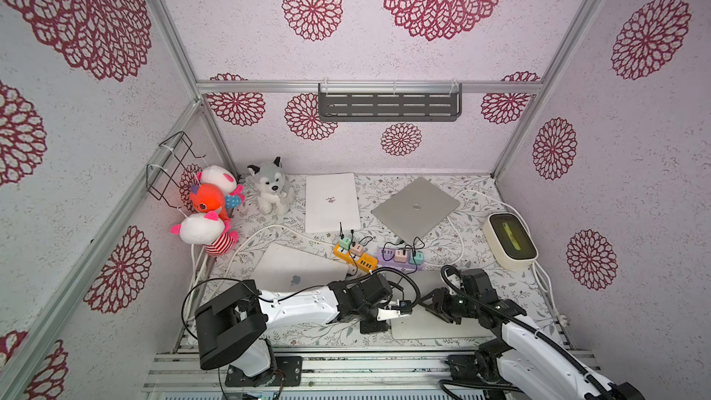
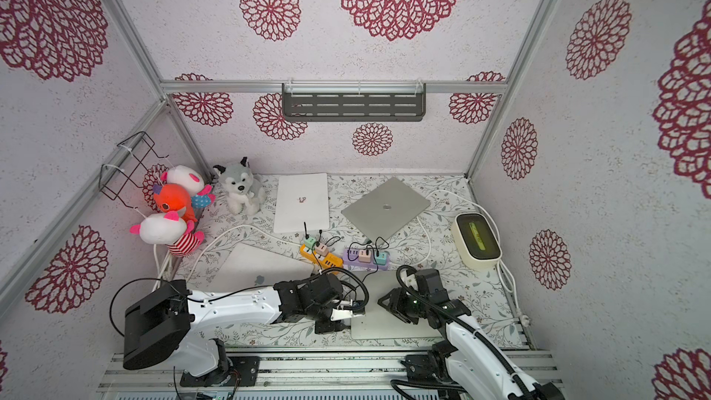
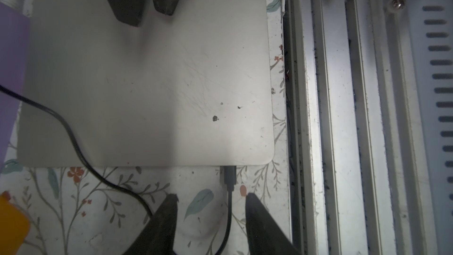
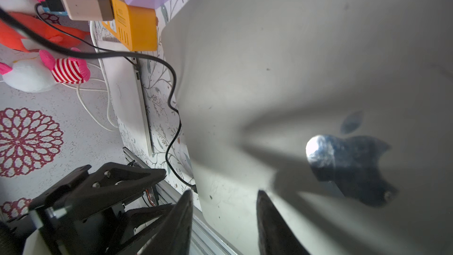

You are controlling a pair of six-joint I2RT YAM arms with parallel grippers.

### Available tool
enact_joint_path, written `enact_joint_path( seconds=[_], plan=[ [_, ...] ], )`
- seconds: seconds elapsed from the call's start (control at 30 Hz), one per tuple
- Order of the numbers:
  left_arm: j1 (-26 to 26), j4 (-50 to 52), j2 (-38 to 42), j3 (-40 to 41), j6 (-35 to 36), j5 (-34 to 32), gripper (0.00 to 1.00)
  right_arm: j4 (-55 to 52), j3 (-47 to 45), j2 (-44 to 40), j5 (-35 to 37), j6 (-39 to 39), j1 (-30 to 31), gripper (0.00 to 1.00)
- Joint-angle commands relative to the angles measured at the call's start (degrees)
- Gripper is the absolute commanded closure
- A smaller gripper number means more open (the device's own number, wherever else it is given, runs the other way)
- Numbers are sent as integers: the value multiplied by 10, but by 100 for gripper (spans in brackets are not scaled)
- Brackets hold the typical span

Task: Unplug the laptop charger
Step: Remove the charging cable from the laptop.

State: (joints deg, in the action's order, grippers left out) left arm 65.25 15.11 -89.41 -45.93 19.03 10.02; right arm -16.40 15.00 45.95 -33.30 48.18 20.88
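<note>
A silver laptop (image 1: 434, 325) (image 2: 388, 323) lies shut at the table's front. The charger's black plug (image 3: 230, 176) sits in the laptop's (image 3: 147, 82) side edge. Its black cable (image 3: 229, 214) runs back between the fingers of my left gripper (image 3: 211, 196), nearer one finger (image 3: 259, 217), with no contact showing. The left gripper (image 1: 402, 311) is open, low beside that edge. My right gripper (image 4: 225, 192) (image 1: 429, 302) is open, its fingertips (image 3: 137, 8) above the lid (image 4: 294, 69), well in from the plug edge, holding nothing.
An orange power strip (image 1: 354, 257) and a purple one (image 1: 400, 259) with adapters and cables lie behind. Another silver laptop (image 1: 300, 269) sits at the left; a white laptop (image 1: 331, 202) and a grey laptop (image 1: 415, 205) sit farther back. Plush toys (image 1: 207, 209), a cream box (image 1: 509, 240), front rail (image 1: 346, 363).
</note>
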Motion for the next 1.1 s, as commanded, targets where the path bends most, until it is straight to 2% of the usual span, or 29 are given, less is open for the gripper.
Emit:
enact_joint_path(
  seconds=[0.0,0.8,1.07],
  plan=[
    [6,-34,-11,11,3,10,54,17,1,-2,-7,14,7,56],
    [11,-34,-27,6,-9,20,66,49,-11,21,-14,14,11,56],
    [15,-28,-25,8,-6,26,66,54,-10,31,-13,14,11,56]
  ],
)
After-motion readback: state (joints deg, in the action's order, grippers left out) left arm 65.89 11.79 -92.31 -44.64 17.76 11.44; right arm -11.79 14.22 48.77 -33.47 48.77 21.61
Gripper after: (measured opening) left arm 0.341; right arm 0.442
